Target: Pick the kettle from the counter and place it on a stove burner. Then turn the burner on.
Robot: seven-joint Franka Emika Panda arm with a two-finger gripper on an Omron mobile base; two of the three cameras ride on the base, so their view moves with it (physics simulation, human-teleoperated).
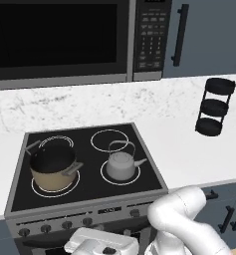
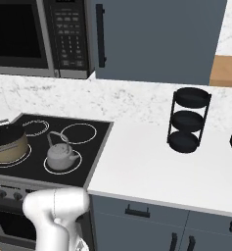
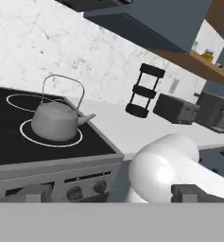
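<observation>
On the cooktop [image 1: 89,187] we count four rings, one tan pot [image 1: 52,167] on the front-left ring and one kettle [image 1: 121,165] sitting upright on the stove burner [image 1: 104,175] at the front-right corner, spout pointing toward the counter [image 1: 189,149]. Further right stands one black three-tier rack [image 1: 215,107] near the counter's back edge. Our gripper [image 3: 108,194] hangs low before the stove's knobs [image 3: 74,193], jaws spread fully wide, grasping and touching nothing. The hand view alone adds a dark toaster [image 3: 176,108] beyond the rack; the base views alone show the microwave [image 1: 64,40].
</observation>
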